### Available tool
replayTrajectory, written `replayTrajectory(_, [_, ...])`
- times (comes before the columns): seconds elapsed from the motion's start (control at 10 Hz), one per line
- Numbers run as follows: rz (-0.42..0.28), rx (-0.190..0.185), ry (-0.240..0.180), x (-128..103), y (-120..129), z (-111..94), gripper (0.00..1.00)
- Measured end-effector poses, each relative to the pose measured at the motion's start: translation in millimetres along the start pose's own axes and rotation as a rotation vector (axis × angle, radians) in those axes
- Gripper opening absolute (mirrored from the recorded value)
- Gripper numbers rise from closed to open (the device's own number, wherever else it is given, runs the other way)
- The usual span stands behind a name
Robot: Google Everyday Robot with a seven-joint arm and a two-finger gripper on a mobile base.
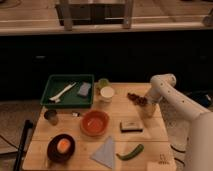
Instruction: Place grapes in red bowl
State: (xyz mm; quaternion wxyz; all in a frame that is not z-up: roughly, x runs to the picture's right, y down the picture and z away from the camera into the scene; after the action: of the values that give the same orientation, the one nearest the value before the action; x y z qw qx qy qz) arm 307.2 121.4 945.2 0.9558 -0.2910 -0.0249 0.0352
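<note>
My pincer (146, 109) sits beside the grapes (135, 98); I cannot tell its grip.
Small dark reddish bunch, two o'clock of the red bowl (95, 123).

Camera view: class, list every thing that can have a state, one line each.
grapes: on the table, not in any bowl
red bowl: upright, empty
dark brown bowl: holds an orange item
green tray: holds a white utensil
white cup: upright
gripper: low beside the grapes
</note>
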Motion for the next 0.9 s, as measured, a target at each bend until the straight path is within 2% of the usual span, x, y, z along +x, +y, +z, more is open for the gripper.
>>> replayTrajectory(0.9, [0.009, -0.001, -0.001, 3.9, 1.9, 0.6, 0.8])
